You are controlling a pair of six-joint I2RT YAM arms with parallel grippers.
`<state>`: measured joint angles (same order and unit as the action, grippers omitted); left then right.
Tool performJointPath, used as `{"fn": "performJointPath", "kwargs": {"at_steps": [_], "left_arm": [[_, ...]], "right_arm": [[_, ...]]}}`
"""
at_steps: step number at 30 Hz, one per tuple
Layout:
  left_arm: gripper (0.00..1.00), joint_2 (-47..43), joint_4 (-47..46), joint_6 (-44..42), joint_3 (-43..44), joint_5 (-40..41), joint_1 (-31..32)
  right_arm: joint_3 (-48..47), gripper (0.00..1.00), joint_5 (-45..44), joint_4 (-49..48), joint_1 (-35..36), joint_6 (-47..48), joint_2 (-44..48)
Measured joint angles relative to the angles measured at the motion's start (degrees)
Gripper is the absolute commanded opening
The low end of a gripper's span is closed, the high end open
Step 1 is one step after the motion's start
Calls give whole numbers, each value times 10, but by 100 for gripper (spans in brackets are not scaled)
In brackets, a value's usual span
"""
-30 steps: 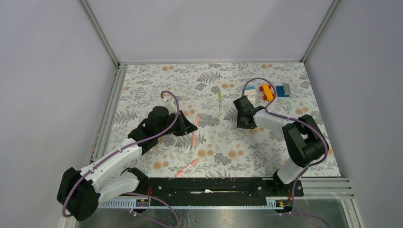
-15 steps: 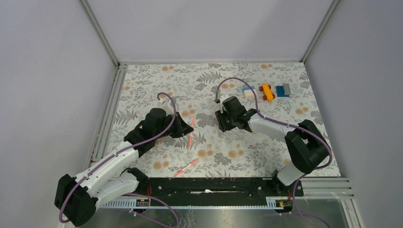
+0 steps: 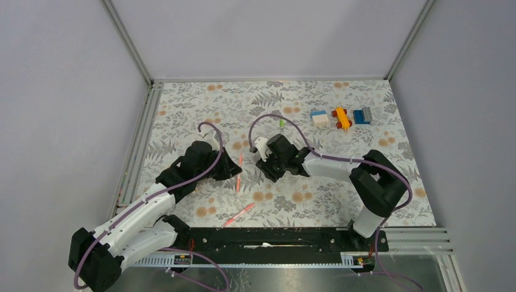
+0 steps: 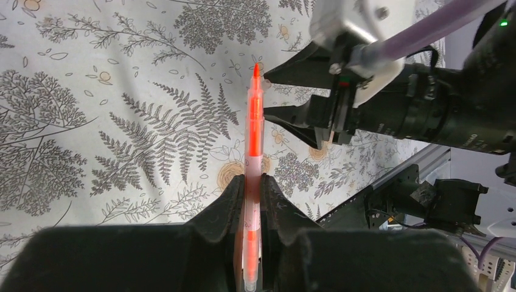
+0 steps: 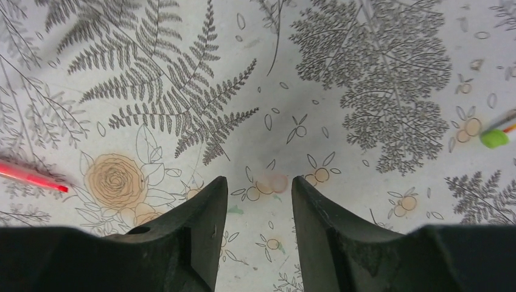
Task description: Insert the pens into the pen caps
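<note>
My left gripper (image 3: 233, 171) is shut on a pink-red pen (image 3: 238, 173). In the left wrist view the pen (image 4: 253, 134) stands out straight from between the fingers (image 4: 234, 194), red tip forward. My right gripper (image 3: 263, 164) is open and empty, just right of that pen. Its open jaws (image 4: 286, 91) face the pen tip in the left wrist view. In the right wrist view the fingers (image 5: 204, 207) hover over bare cloth, with a pink pen tip (image 5: 36, 177) at far left. A second pink pen (image 3: 239, 215) lies near the front. A green-ended white pen (image 3: 281, 122) lies further back, and its green end shows in the right wrist view (image 5: 494, 138).
A flowered cloth (image 3: 182, 109) covers the table. Three toy blocks stand at the back right: white-blue (image 3: 318, 118), yellow-red (image 3: 342, 117) and blue-grey (image 3: 363, 115). A black rail (image 3: 274, 237) runs along the front edge. Grey walls close in on three sides.
My right arm has swung left from near the toy blocks to just beside the held pen. My left gripper has drawn slightly to the front and left with the pen.
</note>
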<state>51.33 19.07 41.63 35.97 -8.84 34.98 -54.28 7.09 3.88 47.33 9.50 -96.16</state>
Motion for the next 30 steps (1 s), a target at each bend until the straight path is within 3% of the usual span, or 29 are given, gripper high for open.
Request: {"fn": "performJointPath", "kwargs": {"at_steps": [3, 9, 20, 30], "left_arm": [[0, -6, 10, 2, 0, 4, 0], [0, -18, 20, 4, 0, 12, 0], [0, -26, 31, 9, 0, 23, 0], [0, -29, 33, 22, 0, 34, 0]], "right_arm": [[0, 55, 0, 1, 6, 25, -19], [0, 72, -2, 0, 9, 51, -25], [3, 87, -16, -7, 13, 48, -18], [59, 94, -47, -88, 14, -93, 183]]}}
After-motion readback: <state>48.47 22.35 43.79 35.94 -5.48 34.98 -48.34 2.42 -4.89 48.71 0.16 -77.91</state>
